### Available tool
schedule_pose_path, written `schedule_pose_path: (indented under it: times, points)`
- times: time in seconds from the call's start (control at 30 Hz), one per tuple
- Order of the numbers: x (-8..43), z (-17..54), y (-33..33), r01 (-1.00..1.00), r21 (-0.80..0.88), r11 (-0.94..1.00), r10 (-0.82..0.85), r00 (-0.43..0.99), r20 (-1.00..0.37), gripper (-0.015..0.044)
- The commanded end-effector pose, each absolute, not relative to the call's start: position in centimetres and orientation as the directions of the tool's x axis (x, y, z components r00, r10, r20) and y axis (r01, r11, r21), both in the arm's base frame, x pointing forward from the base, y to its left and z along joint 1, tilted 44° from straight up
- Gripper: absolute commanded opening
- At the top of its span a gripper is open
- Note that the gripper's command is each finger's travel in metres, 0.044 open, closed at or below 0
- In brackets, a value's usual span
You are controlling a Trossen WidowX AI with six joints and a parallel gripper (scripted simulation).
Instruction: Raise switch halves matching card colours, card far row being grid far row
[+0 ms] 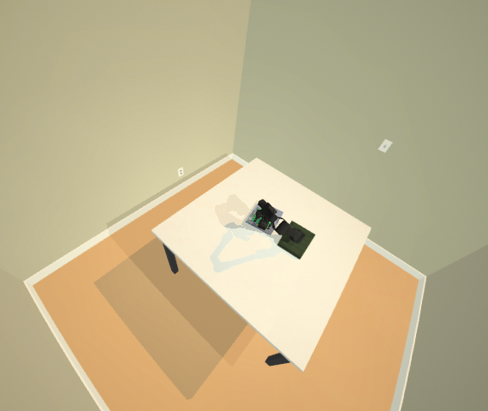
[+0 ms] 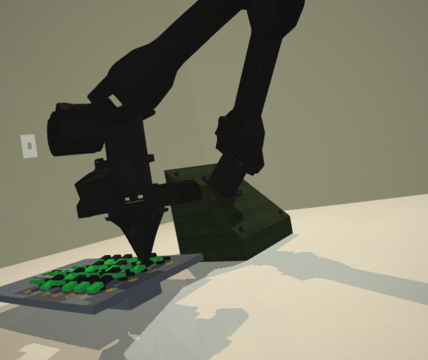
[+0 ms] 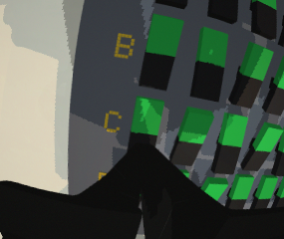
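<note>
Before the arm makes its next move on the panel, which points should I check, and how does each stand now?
1. Gripper shut, nothing held: ok.
2. Tip on the row C switch, first column, at its dark near half: ok.
3. Tip clear of the neighbouring switch: cannot tell, the fingers hide the contact.
4. Card visible, to confirm that this switch must flip: not ok, it shows in no view.
5. Panel flat on the table: ok.
</note>
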State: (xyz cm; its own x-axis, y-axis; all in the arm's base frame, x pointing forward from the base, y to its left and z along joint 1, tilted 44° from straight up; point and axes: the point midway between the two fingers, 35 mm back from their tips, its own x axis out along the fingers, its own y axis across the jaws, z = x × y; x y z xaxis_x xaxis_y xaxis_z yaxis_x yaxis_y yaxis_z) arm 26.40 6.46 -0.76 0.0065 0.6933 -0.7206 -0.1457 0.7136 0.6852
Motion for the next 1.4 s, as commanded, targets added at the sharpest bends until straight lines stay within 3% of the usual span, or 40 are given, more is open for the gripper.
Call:
schedule_pose_path:
  times: [0.0, 0.4, 0.63, 1.03, 1.37]
  points:
    - [26.4, -0.8, 6.6, -0.143, 0.688, 0.711, 0.696, 0.006, -0.718, 0.0000]
    - [26.4, -0.9, 6.7, -0.143, 0.688, 0.711, 0.696, 0.006, -0.718, 0.0000]
    - [26.6, 3.8, 2.1, -0.143, 0.686, 0.713, 0.691, -0.020, -0.722, 0.0000]
    - [30.3, 0.4, -2.4, -0.145, 0.684, 0.715, 0.689, -0.019, -0.724, 0.0000]
    - [30.4, 0.3, -2.5, -0.145, 0.684, 0.715, 0.689, -0.019, -0.724, 0.0000]
